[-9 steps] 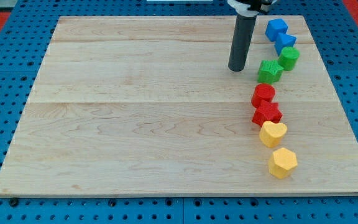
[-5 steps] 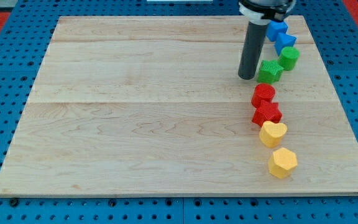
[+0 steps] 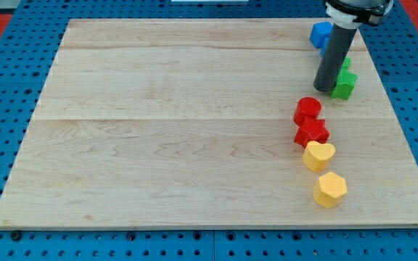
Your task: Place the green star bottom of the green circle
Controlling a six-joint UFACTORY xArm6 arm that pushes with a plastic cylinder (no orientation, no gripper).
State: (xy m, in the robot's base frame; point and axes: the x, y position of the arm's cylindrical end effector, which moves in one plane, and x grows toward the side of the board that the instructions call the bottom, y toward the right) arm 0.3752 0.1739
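My tip (image 3: 326, 89) — a bare rod, a tool that grasps nothing — touches the green star (image 3: 344, 85), apparently already just below the half-hidden green circle (image 3: 347, 64) — little remains.

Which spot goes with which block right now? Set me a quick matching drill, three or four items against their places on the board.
Items:
1. green star
2. blue cube
3. red cylinder
4. yellow hexagon

Places:
A. nearest the view's bottom of all the blocks
B. near the board's top edge, just left of the rod
C. right beside my tip, on its right
D. top of the red and yellow column, directly above the red star

Pairs: 1-C, 2-B, 3-D, 4-A
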